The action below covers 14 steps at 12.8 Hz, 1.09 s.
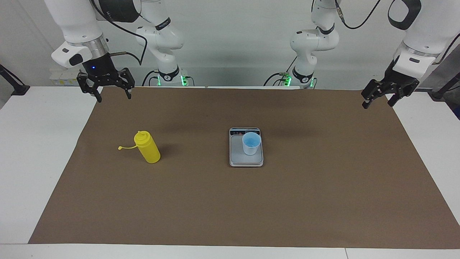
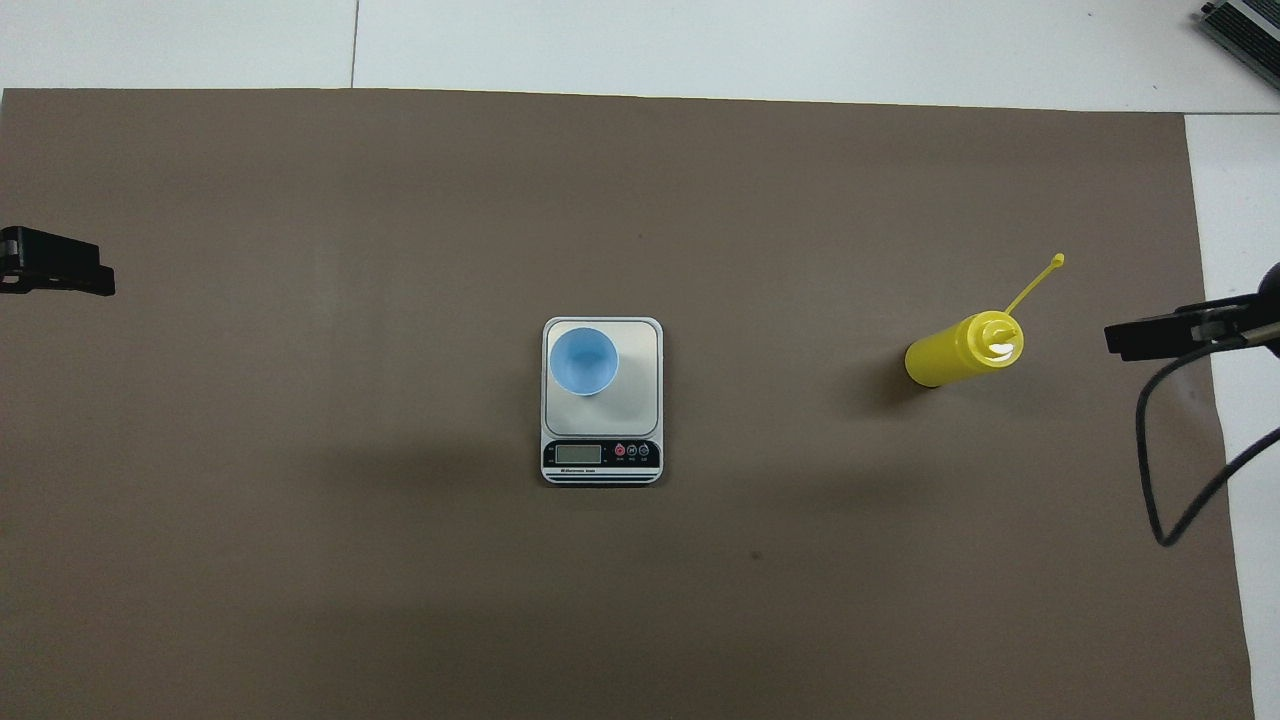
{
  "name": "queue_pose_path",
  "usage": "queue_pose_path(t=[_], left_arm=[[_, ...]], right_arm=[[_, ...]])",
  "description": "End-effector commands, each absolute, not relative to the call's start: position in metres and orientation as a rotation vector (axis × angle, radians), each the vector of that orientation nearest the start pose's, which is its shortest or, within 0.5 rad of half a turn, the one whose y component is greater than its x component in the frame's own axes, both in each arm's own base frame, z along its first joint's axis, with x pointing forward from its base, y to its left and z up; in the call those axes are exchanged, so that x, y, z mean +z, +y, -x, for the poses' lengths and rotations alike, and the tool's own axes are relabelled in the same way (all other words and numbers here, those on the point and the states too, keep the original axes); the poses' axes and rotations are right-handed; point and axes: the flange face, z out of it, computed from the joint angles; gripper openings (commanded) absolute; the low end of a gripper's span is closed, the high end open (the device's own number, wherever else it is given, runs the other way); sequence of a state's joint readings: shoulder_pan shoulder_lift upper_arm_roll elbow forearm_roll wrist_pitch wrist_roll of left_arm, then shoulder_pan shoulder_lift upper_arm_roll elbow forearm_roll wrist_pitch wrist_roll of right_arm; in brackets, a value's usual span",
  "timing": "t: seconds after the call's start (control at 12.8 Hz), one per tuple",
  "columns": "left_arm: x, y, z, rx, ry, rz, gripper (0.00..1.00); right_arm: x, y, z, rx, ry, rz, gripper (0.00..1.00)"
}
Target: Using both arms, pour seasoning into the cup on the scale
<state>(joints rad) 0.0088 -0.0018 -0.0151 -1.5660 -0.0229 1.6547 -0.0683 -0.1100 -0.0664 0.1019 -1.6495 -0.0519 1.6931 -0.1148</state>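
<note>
The yellow squeeze bottle [image 1: 147,148] stands upright toward the right arm's end of the table, its nozzle uncapped and the cap strap sticking out sideways; it also shows in the overhead view [image 2: 955,352]. The light blue cup [image 1: 251,143] stands empty on the silver-grey scale [image 1: 237,155], on the plate's corner far from the display; both show in the overhead view, the cup [image 2: 583,361] and the scale [image 2: 635,400]. My right gripper [image 1: 113,96] hangs open and empty in the air, above the mat's edge. My left gripper [image 1: 377,104] hangs open and empty at the other end.
A brown mat [image 1: 251,208] covers most of the white table [image 1: 32,151]. The scale sits at the mat's middle, its display on the edge nearest the robots. A black cable [image 2: 1160,480] hangs by the right gripper [image 2: 1160,335]. The left gripper's tip [image 2: 60,270] shows at the overhead view's edge.
</note>
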Motion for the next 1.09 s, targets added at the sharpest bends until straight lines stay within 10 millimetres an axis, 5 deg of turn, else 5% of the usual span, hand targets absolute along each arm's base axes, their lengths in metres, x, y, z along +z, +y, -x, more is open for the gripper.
queue_pose_path(t=[0.0,0.47,0.7,1.01], left_arm=[[0.636,-0.003,-0.559,-0.130,-0.094,3.146,1.00],[0.636,-0.003,-0.559,-0.130,-0.097,3.146,1.00],[0.636,-0.003,-0.559,-0.130,-0.097,3.146,1.00],[0.636,-0.003,-0.559,-0.130,-0.097,3.146,1.00]], right_arm=[[0.648,0.006,-0.556,-0.132,-0.066,3.252,1.00],[0.631,0.015,-0.544,-0.030,-0.077,3.230,1.00],[0.619,-0.004,-0.538,-0.003,0.072,3.167,1.00],[0.618,-0.004,-0.538,0.000,0.080,3.165,1.00]])
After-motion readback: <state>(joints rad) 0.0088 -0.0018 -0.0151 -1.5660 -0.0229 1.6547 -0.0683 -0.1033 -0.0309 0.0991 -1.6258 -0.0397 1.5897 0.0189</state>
